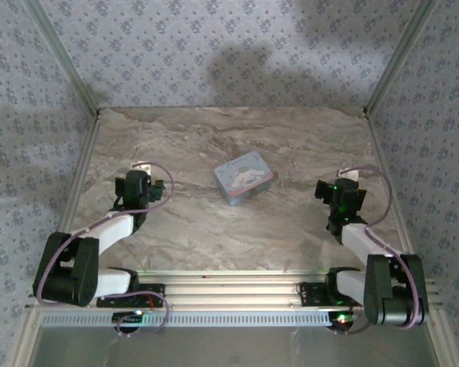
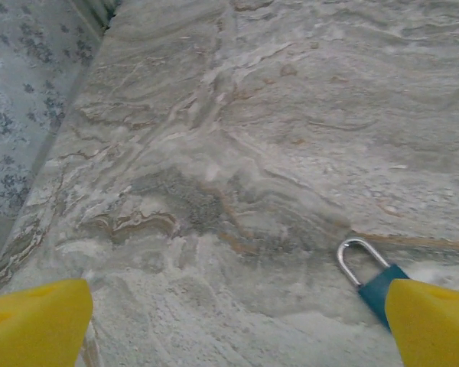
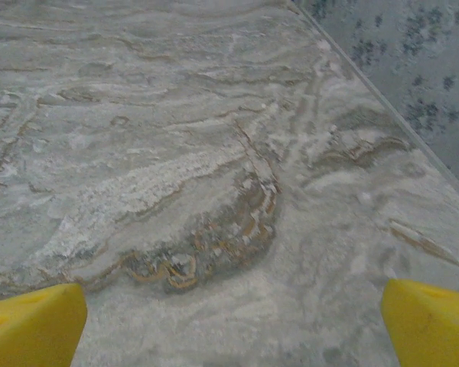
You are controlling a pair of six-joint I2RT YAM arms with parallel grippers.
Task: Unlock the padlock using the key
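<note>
The padlock (image 2: 371,277) lies on the marble table in the left wrist view, a small lock with a silver shackle and a dark teal body. Its body runs under the right yellow fingertip (image 2: 432,321) of my left gripper (image 2: 237,329). That gripper stands open over the table's left side (image 1: 141,174), with bare marble between its fingers. My right gripper (image 3: 233,325) is also open, low over bare marble at the table's right side (image 1: 340,189), holding nothing. The key is out of view.
A pale blue tin (image 1: 243,177) with a cartoon lid sits mid-table between the two arms. Patterned walls (image 1: 229,53) close in the table at the back and both sides. A metal rail (image 1: 229,290) runs along the near edge.
</note>
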